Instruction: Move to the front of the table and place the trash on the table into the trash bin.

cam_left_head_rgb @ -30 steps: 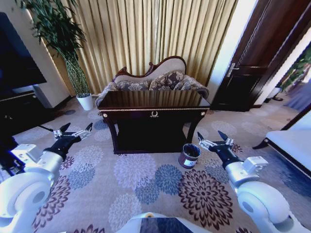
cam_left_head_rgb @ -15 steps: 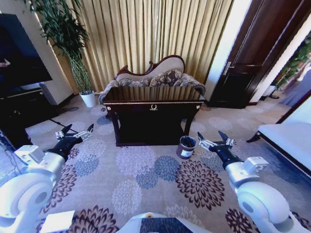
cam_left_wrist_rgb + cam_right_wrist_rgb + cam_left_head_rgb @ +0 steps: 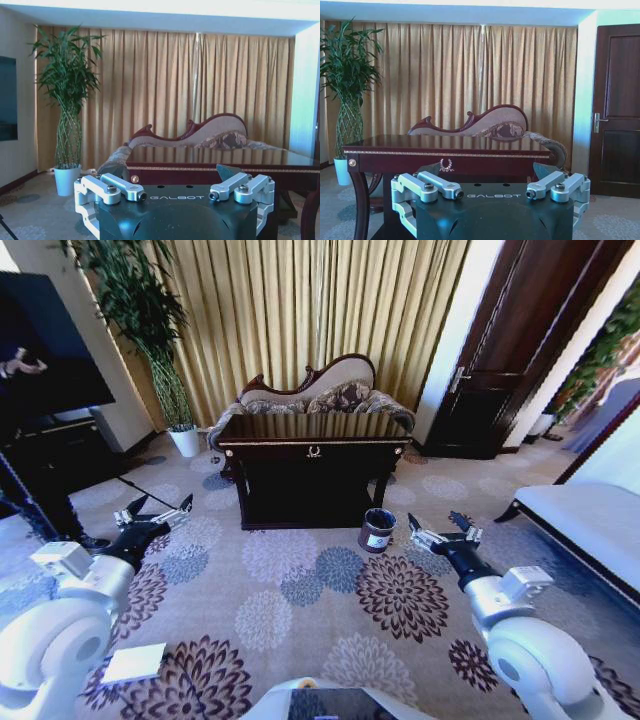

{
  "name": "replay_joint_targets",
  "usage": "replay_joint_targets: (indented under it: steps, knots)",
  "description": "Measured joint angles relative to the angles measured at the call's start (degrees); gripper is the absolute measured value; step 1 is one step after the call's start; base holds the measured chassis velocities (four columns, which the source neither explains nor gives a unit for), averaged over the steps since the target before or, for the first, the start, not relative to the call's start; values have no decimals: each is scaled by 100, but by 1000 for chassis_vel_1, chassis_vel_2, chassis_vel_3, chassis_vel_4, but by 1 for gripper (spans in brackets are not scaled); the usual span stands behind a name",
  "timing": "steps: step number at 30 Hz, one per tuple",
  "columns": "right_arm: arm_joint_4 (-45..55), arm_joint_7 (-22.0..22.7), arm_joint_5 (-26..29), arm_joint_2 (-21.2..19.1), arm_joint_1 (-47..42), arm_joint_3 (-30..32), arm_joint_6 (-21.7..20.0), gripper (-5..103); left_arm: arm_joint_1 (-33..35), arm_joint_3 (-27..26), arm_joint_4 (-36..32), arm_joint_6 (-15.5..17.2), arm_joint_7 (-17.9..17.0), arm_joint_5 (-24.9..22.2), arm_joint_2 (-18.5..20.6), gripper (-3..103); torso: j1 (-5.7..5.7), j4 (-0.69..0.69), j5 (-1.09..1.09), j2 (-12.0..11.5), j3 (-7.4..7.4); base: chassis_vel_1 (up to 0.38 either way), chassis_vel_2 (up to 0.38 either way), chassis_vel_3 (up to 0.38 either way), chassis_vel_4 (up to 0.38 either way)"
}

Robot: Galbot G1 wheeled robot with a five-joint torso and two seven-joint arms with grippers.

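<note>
Ahead of you stands the table [image 3: 312, 452], backed by a sofa [image 3: 310, 398]; its glossy top looks bare, though glare may hide litter. Just off its front right leg sits the trash bin [image 3: 378, 530]. Your left gripper [image 3: 152, 515] and right gripper [image 3: 441, 534] hover over the carpet [image 3: 300, 610], fingers spread, holding nothing.

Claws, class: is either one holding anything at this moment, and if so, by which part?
Nothing is held. The left claw and right claw are both open above the carpet, short of the table.
</note>
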Motion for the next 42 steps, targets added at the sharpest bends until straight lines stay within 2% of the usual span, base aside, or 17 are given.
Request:
replay_joint_targets:
  steps: [18,42]
  knots:
    - [0,2,-56,100,44,12,45,100,38,105,0,-266,-28,9,-95,100,3,-1,2,-3,2,1,0,1,4]
    - [0,132,-223,110,84,36,-27,100,35,53,-20,-247,-43,84,-117,100,3,-1,2,-3,2,0,0,0,0]
